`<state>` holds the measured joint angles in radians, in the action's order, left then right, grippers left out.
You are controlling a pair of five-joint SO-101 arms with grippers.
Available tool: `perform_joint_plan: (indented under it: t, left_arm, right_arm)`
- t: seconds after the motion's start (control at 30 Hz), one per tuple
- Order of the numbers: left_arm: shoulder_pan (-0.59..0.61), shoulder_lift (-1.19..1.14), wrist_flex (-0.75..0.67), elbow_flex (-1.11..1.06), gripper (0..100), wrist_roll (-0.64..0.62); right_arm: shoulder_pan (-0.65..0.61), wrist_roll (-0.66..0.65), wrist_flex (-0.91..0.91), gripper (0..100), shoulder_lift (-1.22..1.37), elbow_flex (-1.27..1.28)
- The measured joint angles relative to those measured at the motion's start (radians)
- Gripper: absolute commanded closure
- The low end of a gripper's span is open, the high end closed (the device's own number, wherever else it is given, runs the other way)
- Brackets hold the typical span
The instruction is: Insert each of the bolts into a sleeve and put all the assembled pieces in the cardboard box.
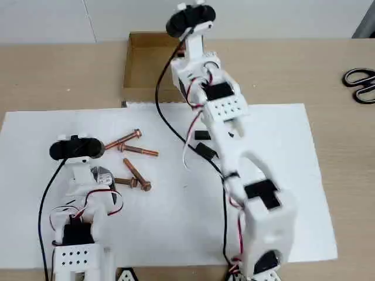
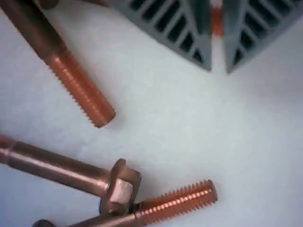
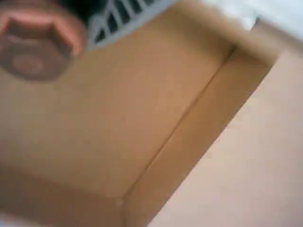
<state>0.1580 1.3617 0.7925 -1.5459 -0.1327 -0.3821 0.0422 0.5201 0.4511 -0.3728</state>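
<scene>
Tabletop (image 1: 58, 64) of wood, one white sheet (image 1: 275, 152) laid over it | four loose bolts (image 1: 139, 150) lying on the sheet, close to left gripper (image 2: 217, 59), grip cannot be told | fifth bolt (image 3: 33, 47) clamped in right gripper (image 3: 80, 23) above the one cardboard box (image 1: 132, 64), which sits just beside the sheet's far edge | one pair of scissors (image 1: 360, 85), well apart
</scene>
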Motion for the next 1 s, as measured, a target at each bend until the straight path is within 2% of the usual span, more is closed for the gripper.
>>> perform_joint_plan:
  t: [0.27, 0.4, 0.47, 0.67, 1.0]
  left_arm:
    - [0.000, 0.000, 0.000, 0.000, 99, 0.000]
    - [0.000, 0.000, 0.000, 0.000, 99, 0.000]
    - [0.000, 0.000, 0.000, 0.000, 99, 0.000]
    - [0.000, 0.000, 0.000, 0.000, 99, 0.000]
    - [0.000, 0.000, 0.000, 0.000, 99, 0.000]
  right_arm:
    - [0.018, 0.000, -0.006, 99.5, 0.371, -0.400]
    - [0.023, -0.008, 0.003, 99.4, 0.463, -0.506]
    - [0.023, -0.046, 0.040, 98.3, 0.477, -0.531]
    - [0.023, -0.100, 0.219, 80.1, 0.482, -0.542]
    - [0.023, -0.103, 0.385, 84.9, 0.479, -0.701]
